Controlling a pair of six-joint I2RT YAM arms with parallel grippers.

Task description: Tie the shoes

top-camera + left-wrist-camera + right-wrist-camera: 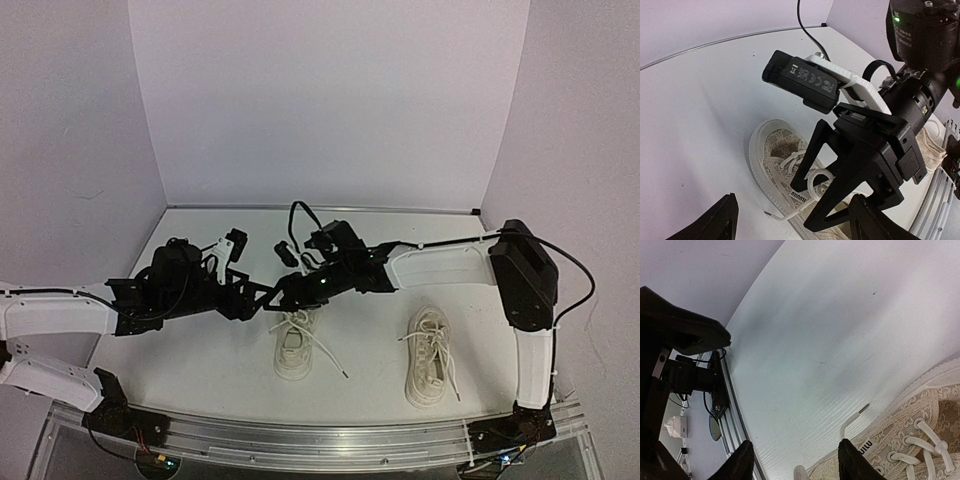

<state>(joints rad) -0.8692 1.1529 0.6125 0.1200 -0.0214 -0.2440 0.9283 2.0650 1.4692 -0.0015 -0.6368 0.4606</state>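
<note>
Top view: both arms reach in and meet at frame centre, over the upper end of the centre shoe (295, 350). That shoe sits on the white table (200, 365) at lower centre, long axis running up-down in frame. Left gripper (262, 302) comes in from the left with its jaws spread wide. In its own wrist view the two fingers sit at the bottom corners with nothing between them, so it has hold of nothing. Right gripper (290, 295) comes in from the right, directly above the shoe's lacing. Its fingers stand apart at roughly a mid spread, with no grip on anything that I can see. In the left wrist view, frame centre, a lace loop (817, 176) shows in the gap between the right gripper's fingers; can't tell if it touches either one. One loose lace (325, 355) runs off the centre shoe toward lower right and ends on the table. Right wrist view: the shoe's patterned cream upper and eyelets fill the lower right corner, with dark lettering on the side. A lace end (860, 412) lifts off the table just beside the sole. The second shoe (428, 358) is at lower right of the top view, well apart from both grippers and near the right arm's upright link. Lace strands spill loose over its sides.
</note>
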